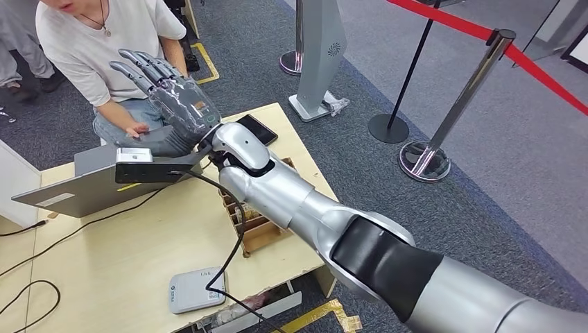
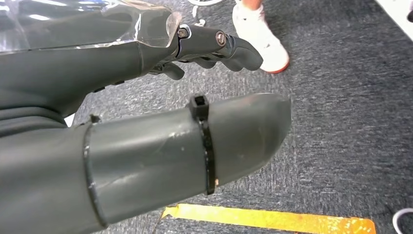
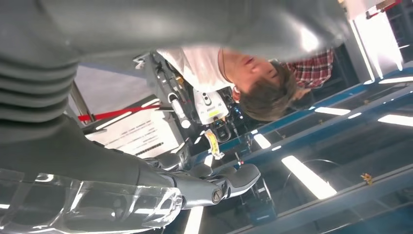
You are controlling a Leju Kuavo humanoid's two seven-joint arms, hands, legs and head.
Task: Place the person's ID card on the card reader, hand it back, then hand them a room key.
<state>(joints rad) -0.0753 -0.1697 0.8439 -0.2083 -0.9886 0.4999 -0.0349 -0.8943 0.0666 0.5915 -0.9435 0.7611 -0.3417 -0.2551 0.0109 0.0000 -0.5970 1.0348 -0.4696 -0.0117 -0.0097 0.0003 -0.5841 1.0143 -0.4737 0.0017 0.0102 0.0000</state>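
Across the tabletop [image 1: 125, 263] from the robot sits a person [image 1: 104, 41] in a pale shirt, and the right hand [image 1: 166, 94] is raised toward them past the far edge, fingers spread and straight, holding nothing that I can make out. The left hand [image 2: 146, 122] hangs low over grey carpet, fingers loosely apart and empty. I see no ID card in either hand or on the wood, so I cannot say where it lies, which way it points or how its long axis runs. The white card reader [image 1: 196, 290] rests bare near the near edge, its long side roughly along that edge. A wooden box [image 1: 253, 222] of slots, perhaps for room keys, stands by the right edge, and a dark phone [image 1: 257, 129] lies at the far right corner. My guess is the robot is reaching out to receive the card; reading, returning and the key seem left.
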